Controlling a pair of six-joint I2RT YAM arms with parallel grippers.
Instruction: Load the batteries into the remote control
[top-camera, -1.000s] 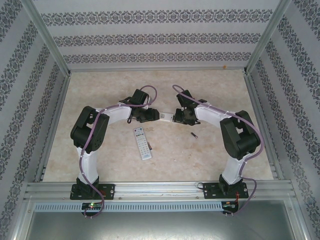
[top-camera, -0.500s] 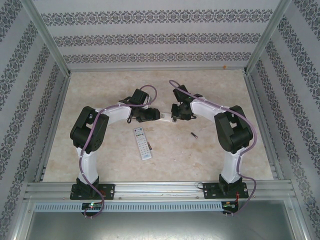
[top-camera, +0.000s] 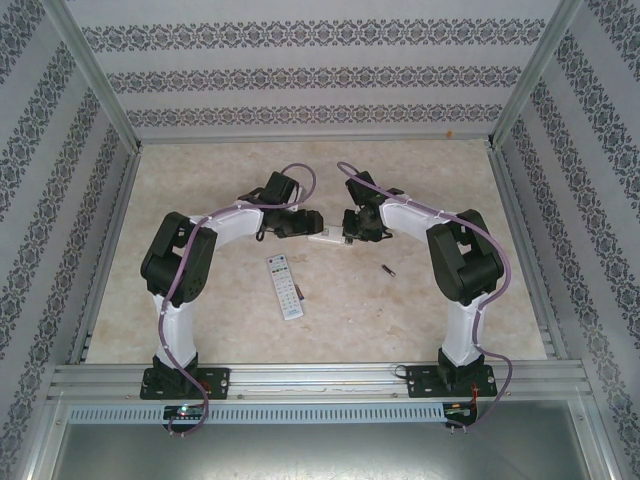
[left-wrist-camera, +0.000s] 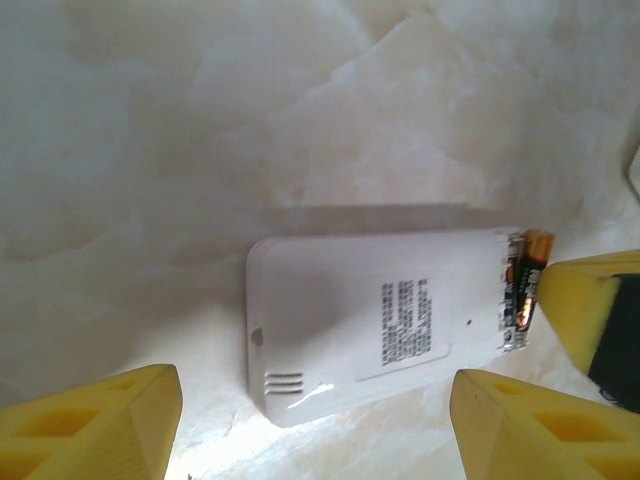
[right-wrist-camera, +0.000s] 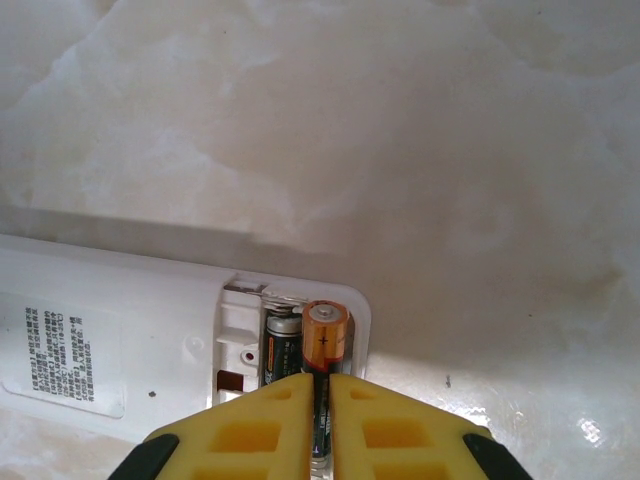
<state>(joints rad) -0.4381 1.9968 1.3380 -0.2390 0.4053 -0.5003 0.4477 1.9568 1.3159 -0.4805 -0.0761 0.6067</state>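
The right end effector (right-wrist-camera: 318, 388), closed above a battery (right-wrist-camera: 325, 338) pointing twelve o'clock into the remote (right-wrist-camera: 120, 330), risked jamming it if pushed askew.

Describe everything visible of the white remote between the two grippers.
The white remote, seemingly plastic, lies flat and back up on the marble-look table. It bears a printed label, three slots and a small hole at one end. The other end's compartment is uncovered: a seated battery lies inside, and the right gripper is closed above a second battery tipped into it.
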